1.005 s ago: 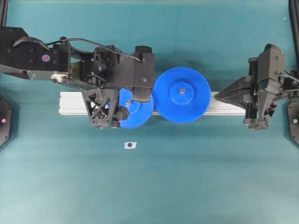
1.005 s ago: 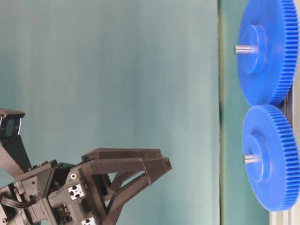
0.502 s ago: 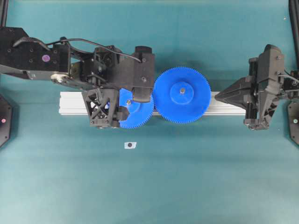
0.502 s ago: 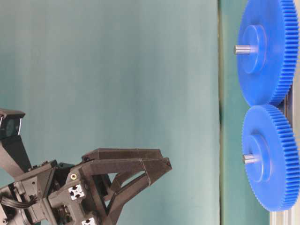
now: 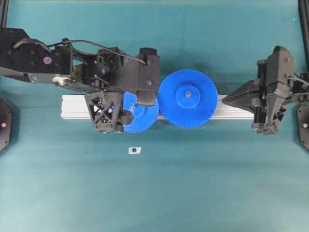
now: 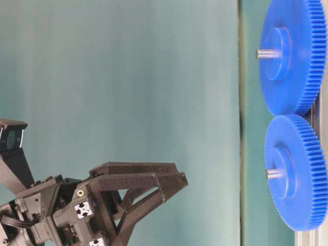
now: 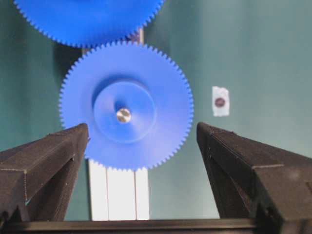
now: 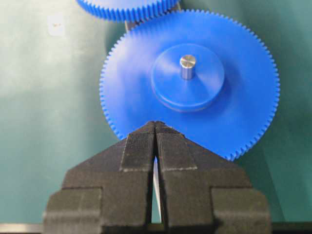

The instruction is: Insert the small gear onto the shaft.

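My left gripper (image 5: 126,107) hangs over the left part of the silver rail (image 5: 72,107), its fingers (image 7: 48,161) spread wide with nothing between them. From my left wrist I look straight down on the small gear (image 7: 126,105), which lies flat on the rail with its raised hub upward; neither finger touches its rim. The shaft (image 7: 123,115) shows as a bright grey disc in the hub's hole, so the gear sits on it, and the pin's long axis stands upright, square to the rail's length. In the table-level view, which is turned on its side, that same pin pokes out of the hub away from the rail.

Just below the rail on the green table (image 5: 193,193) lies a small white tag with a dark dot (image 5: 134,150), apart from everything else.

To the right, the larger blue gear (image 5: 188,98) also lies flat on the rail, its teeth meeting those of the small gear, its own grey pin (image 8: 187,66) pointing up.

Further right, my right gripper (image 5: 226,100) hangs slanting downward above the rail's right part, tips aimed at the larger gear but short of it, fingers (image 8: 139,151) pressed together and holding nothing.
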